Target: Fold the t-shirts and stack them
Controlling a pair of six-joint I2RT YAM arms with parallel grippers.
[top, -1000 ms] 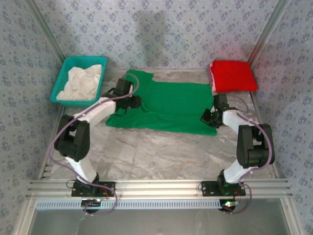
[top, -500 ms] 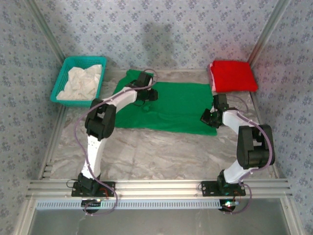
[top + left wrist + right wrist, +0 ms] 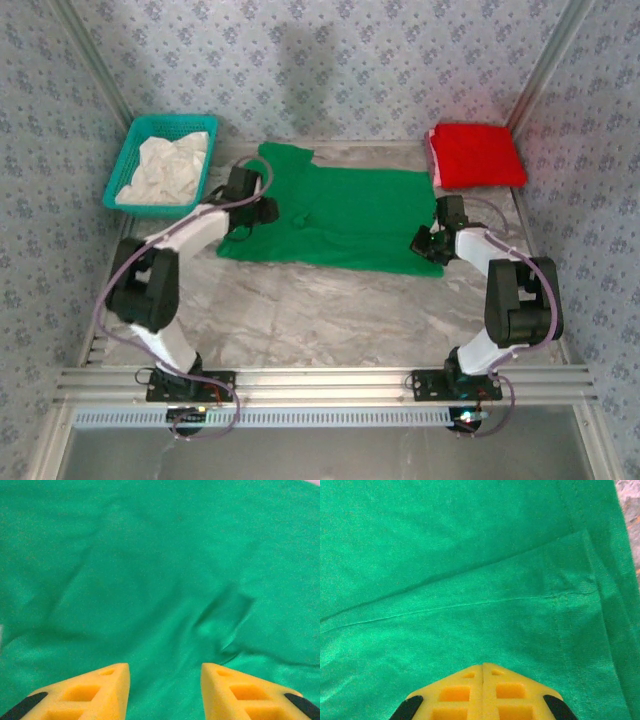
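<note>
The green t-shirt (image 3: 350, 215) lay partly folded across the middle of the table (image 3: 330, 310), 1 sleeve towards the far left, its near side apparently already folded over; the red t-shirt (image 3: 478, 155) sat already folded in the far right corner, probably the base of the stack. The left gripper (image 3: 165, 680) hovered over the shirt's left part with its fingers apart and empty, a small pucker (image 3: 225, 625) ahead of it. The right gripper (image 3: 483, 666) rested at the near right hem, fingers pressed together (whether any cloth was pinched between them I could not tell), likely anchoring that corner. The surface was pale and marbled; a teal basket (image 3: 125, 165) holding white cloth (image 3: 165, 168) stood far left; patterned walls (image 3: 330, 70) enclosed the cell.
</note>
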